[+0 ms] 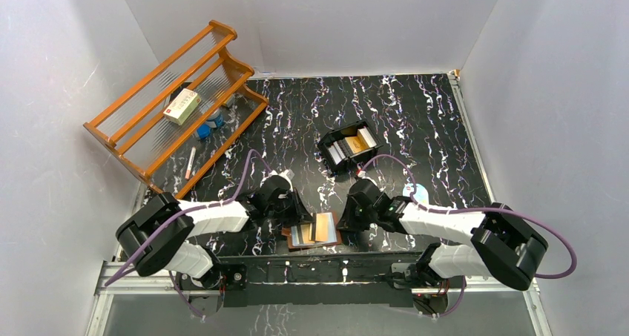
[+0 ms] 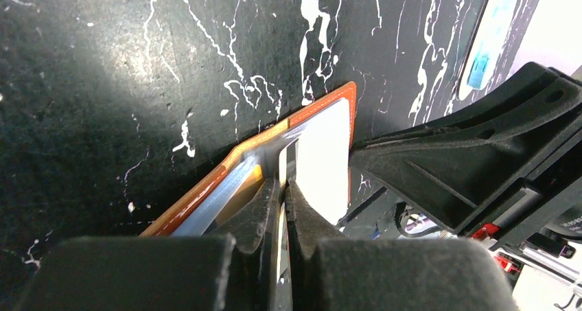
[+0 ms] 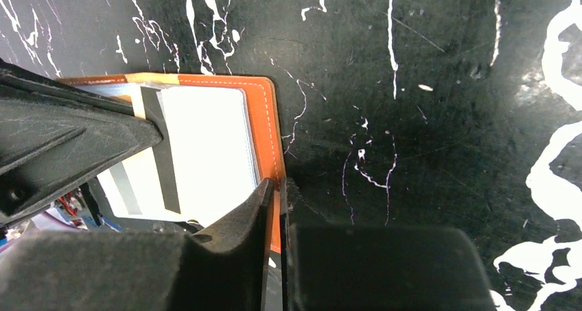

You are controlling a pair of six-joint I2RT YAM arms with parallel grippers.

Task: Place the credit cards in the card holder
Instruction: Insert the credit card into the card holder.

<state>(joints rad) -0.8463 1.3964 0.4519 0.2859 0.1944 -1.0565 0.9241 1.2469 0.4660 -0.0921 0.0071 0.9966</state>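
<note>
The brown card holder (image 1: 288, 236) lies open near the table's front edge, between both grippers. Pale blue sleeves and an orange-gold card (image 1: 323, 226) show inside it. My left gripper (image 1: 300, 216) (image 2: 283, 184) is shut on the edge of a white card (image 2: 324, 156) with a black stripe, which lies partly in the holder's right half (image 2: 206, 191). My right gripper (image 1: 343, 223) (image 3: 277, 186) is shut on the holder's right leather edge (image 3: 264, 125). The white card (image 3: 209, 143) also shows in the right wrist view, with the left gripper's finger on it. More cards (image 1: 357, 142) stand in the black tray.
The black open-top tray (image 1: 327, 140) sits behind the holder at mid-table. An orange wooden rack (image 1: 174, 102) with a white box, blue items and a pen stands at the back left. A white-and-blue packet (image 1: 417, 193) (image 2: 484, 50) lies right of the right gripper. Grey walls enclose the table.
</note>
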